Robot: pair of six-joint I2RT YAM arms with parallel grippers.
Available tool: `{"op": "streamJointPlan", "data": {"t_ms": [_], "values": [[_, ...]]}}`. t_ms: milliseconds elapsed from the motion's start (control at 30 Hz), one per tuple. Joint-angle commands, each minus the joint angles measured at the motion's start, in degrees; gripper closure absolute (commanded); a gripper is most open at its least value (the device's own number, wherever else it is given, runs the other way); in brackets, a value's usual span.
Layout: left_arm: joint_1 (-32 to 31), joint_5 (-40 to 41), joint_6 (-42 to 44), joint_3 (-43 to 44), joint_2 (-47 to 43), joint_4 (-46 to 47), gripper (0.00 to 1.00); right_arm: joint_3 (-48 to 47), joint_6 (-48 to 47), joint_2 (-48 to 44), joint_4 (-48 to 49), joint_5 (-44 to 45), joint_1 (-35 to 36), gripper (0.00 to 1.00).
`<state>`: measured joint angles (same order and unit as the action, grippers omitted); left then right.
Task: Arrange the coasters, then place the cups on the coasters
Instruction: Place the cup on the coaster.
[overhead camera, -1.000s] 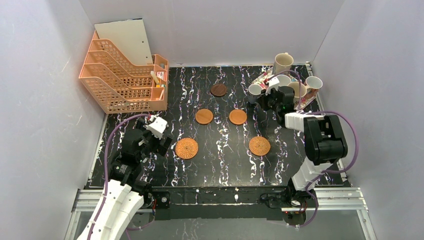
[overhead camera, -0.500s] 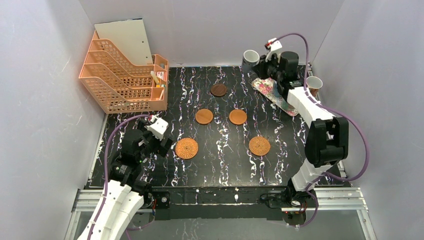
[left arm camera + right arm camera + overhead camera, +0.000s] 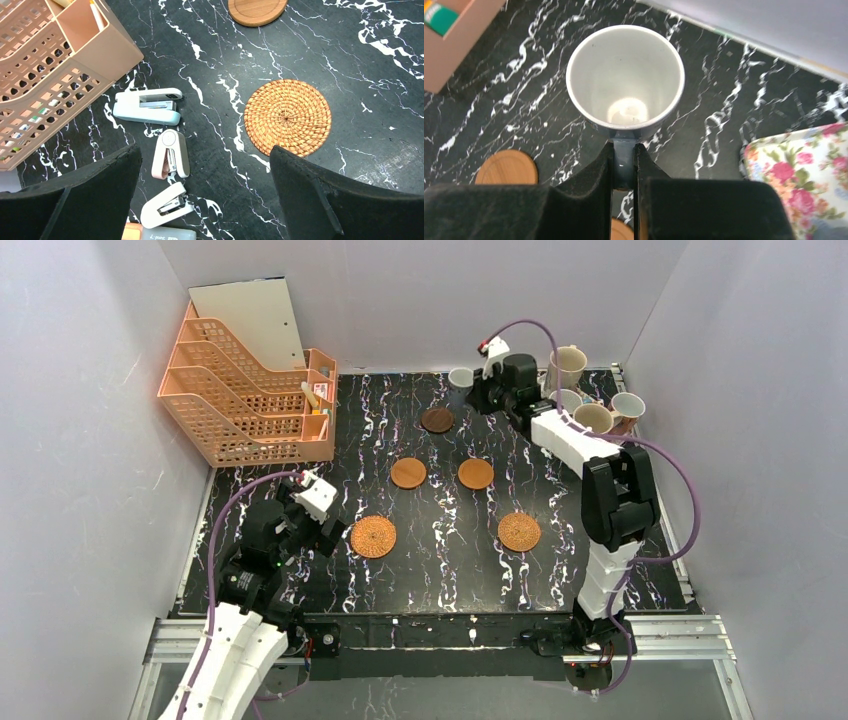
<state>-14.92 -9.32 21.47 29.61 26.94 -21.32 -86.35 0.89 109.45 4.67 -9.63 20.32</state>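
Right gripper [image 3: 624,165] pinches blue mug [image 3: 624,70] by handle, upright, far side, close to dark coaster [image 3: 437,420]. Left gripper [image 3: 206,152] spread, near-left, just left of wicker coaster [image 3: 287,116].

Place: robot lab test cell.
Enclosure: plain white panel walls [image 3: 90,490] on three sides.
Surface: black white-veined marble-look tabletop [image 3: 450,570].
Near edge: bare aluminium mounting rail [image 3: 680,632].

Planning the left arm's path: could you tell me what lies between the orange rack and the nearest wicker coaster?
Three small staplers, visible in the left wrist view.
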Motion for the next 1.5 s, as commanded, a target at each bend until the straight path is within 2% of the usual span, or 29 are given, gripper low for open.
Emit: {"op": "streamJointPlan", "data": {"t_ms": [0, 233, 433, 733, 833, 967, 1100, 1200, 1333, 1467], "values": [[0.62, -2.44, 0.87, -0.16, 0.01, -1.11, 0.02, 5.98, -0.8, -4.47, 10.24, 3.09, 2.34, 0.99], [0.85, -2.18, 1.11, -0.01, -0.07, -1.36, 0.02, 11.32, -4.55, -3.81, 16.57, 5.99, 5.53, 0.99], [1.32, -1.37, 0.89, 0.01, 0.02, -0.95, 0.02, 11.85, -6.08, -4.72, 18.24, 6.17, 5.88, 0.99], [1.26, -3.3, 2.82, 1.02, 3.56, -1.95, 0.02, 1.14, -10.89, -3.14, 7.81, 2.6, 5.88, 0.99], [1.3, -0.68, 6.11, 2.25, 6.04, -3.56, 0.02, -3.67, -11.78, -1.13, 3.07, 0.91, 5.87, 0.99], [1.26, 2.93, 5.14, 0.81, 5.81, -1.0, 0.02, -8.44, -11.76, 0.27, -0.99, -0.36, 5.8, 0.99], [1.27, -0.42, 4.21, -1.79, 3.68, -0.14, 0.02, -10.95, -12.58, 3.0, -2.66, 1.23, 5.81, 0.99], [1.33, -3.68, 4.54, -2.53, 2.28, -1.89, 0.02, -16.46, -12.77, 7.79, -7.92, 2.54, 5.81, 0.99], [1.27, -4.51, 4.5, -2.74, 2.3, -1.77, 0.02, -17.44, -11.29, 9.85, -7.06, 3.47, 5.75, 0.99], [1.32, -3.97, 4.5, -2.63, 4.07, -1.62, 0.02, -15.98, -9.44, 8.64, -4.35, -0.34, 5.77, 0.99]]}}
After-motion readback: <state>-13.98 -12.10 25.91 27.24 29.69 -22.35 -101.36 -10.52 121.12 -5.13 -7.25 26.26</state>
